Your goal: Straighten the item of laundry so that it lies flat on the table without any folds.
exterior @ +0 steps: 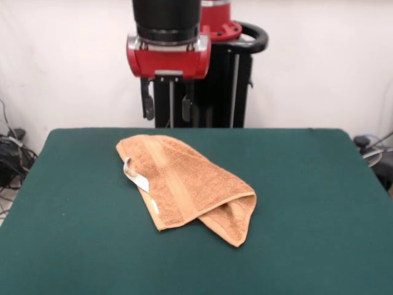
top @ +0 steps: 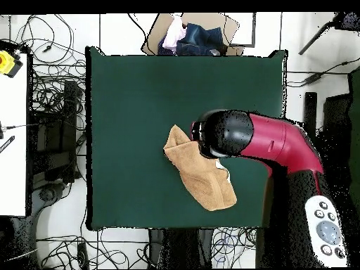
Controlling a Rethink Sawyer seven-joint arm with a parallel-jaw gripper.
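My black two-fingered gripper (exterior: pixel 167 106) hangs spread and empty, high over the middle of the dark green felt-topped table (exterior: pixel 307 184). The folded peach terry-cloth towel (exterior: pixel 187 187) lies below, mid-table, its long axis running diagonally from far-left to near-right. In the overhead view my gripper hides part of the towel's edge, so I can't tell how the layers overlap there.
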